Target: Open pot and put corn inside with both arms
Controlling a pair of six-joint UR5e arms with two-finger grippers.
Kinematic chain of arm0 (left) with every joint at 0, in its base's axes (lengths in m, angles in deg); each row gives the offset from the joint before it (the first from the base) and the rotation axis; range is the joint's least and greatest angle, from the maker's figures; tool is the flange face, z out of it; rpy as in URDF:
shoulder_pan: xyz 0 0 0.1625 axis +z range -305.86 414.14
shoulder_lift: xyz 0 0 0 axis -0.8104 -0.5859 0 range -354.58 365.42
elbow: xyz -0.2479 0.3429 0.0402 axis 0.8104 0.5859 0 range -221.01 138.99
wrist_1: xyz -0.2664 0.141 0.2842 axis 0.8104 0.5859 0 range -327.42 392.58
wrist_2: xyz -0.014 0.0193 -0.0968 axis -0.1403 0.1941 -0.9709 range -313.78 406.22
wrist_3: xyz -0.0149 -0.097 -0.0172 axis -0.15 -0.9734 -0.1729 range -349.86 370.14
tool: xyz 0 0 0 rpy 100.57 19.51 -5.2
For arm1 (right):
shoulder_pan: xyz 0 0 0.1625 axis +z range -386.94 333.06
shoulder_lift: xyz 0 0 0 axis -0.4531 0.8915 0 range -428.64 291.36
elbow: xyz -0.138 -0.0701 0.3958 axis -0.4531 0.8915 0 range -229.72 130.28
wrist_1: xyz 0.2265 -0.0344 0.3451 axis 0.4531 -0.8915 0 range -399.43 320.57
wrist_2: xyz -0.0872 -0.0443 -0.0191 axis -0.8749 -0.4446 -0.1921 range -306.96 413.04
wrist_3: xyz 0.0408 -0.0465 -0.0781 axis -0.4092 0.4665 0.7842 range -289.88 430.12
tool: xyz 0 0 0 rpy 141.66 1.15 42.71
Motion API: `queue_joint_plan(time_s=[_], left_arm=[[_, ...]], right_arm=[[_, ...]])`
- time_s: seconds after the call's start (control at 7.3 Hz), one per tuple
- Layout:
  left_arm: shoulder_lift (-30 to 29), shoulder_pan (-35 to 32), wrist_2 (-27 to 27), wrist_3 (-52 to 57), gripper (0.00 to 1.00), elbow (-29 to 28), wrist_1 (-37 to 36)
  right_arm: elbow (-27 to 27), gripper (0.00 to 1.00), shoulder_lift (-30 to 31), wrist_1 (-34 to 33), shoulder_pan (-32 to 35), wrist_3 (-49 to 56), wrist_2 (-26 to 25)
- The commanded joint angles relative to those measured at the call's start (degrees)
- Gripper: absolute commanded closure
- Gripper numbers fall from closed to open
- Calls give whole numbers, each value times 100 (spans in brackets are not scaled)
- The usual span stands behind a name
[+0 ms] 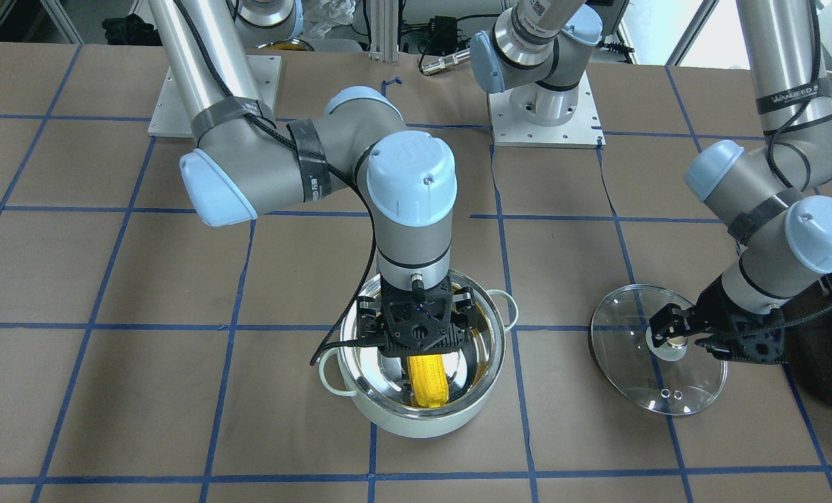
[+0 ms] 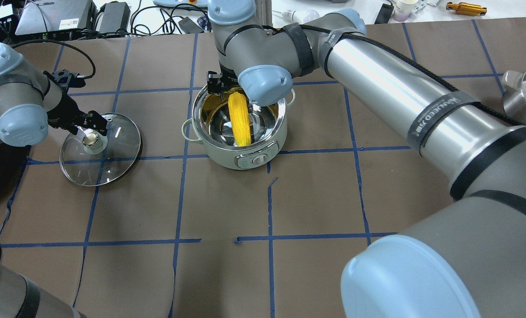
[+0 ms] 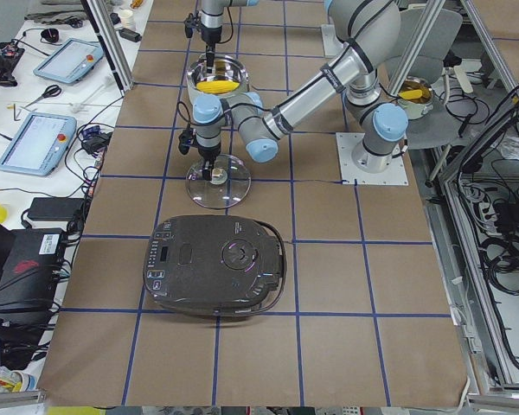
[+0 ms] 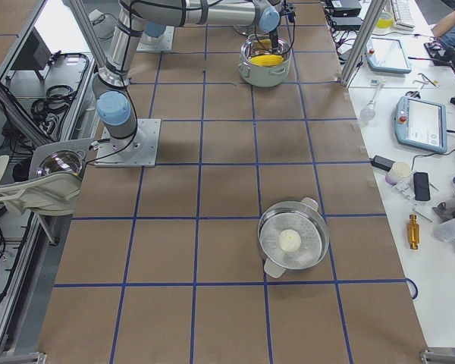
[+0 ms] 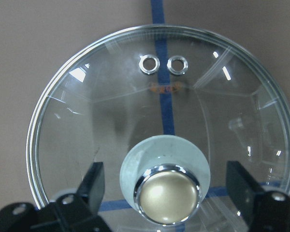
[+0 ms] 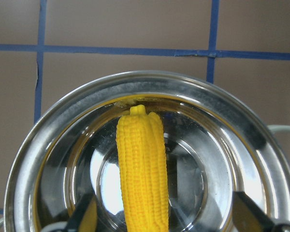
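Note:
The pale mint-white pot stands open in the middle of the table, and it also shows in the overhead view. The yellow corn lies inside it, point toward the rim. My right gripper hangs just above the pot with its fingers spread wide on either side of the corn, not touching it. The glass lid lies flat on the table beside the pot. My left gripper is open around the lid's knob, with both fingers clear of it.
A large black appliance sits near the table's left end, close behind my left arm. A second steel pot holding a white lump stands far off toward the right end. Blue tape lines cross the brown table.

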Motion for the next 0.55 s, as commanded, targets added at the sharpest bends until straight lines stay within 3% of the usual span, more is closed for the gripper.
queue_joint_plan(time_s=[0.0,0.14,0.41], left_arm=[[625,-860,3,-964,6,-798,1397],[837,-1379,168,-1239,6,-1394,2381],[1232,-1874,118,-2291,6,-1944,3424]], right_arm=[[-44,0,698,783,-734,415,21],[-70,0,1049,1223,-1069,898,-13],[-332,0,1682,2636,-1711,1068,-13]])
